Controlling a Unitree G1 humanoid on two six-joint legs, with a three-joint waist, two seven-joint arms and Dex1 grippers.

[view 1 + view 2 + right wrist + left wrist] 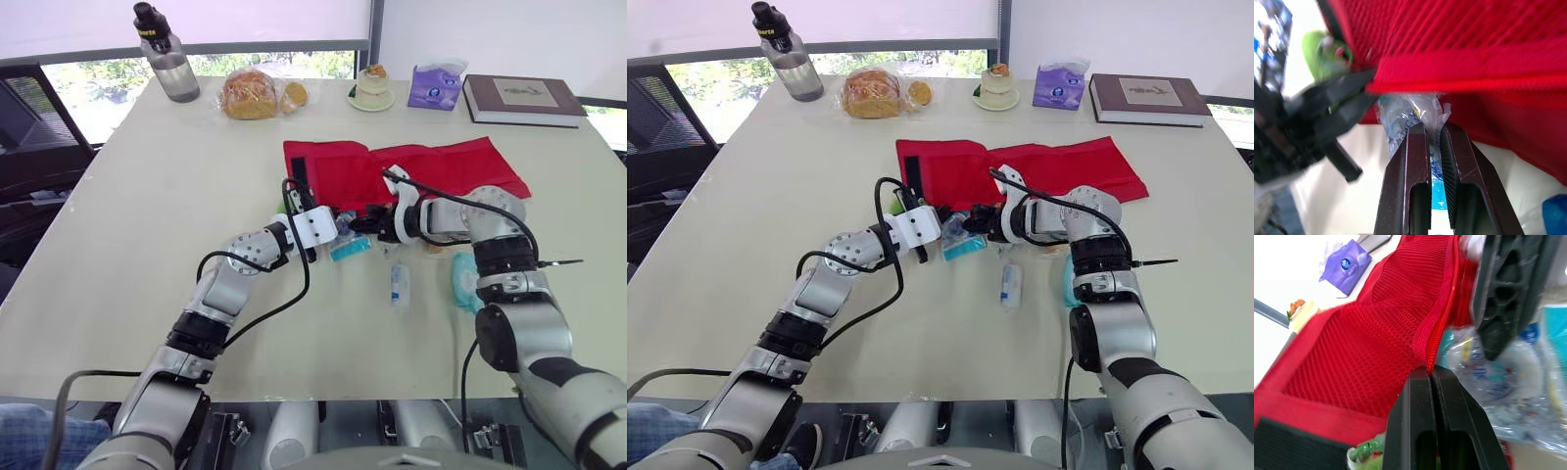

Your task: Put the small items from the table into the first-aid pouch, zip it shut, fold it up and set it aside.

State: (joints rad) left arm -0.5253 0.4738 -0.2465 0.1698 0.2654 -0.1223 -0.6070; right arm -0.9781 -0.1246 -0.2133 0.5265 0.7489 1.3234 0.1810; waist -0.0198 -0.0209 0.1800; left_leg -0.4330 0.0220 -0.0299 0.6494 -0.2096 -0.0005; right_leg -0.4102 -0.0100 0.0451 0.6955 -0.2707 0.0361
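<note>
Being pinched at its mesh lip by the closed left gripper [1431, 368], the first-aid pouch [421, 166] is being held open on the table [176, 196]. A clear packet [1403, 110] is being clamped by the right gripper [1432, 128] at the pocket mouth, and a deeper push is judged needed next.

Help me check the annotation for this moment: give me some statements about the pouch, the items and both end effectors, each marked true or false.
1. The left end effector is shut on the edge of the red pouch. True.
2. The right end effector is empty. False: it is shut on a clear packet at the pouch's opening.
3. The pouch is folded up. False: it lies unfolded on the table.
4. A small white bottle lies on the table, outside the pouch. True.
</note>
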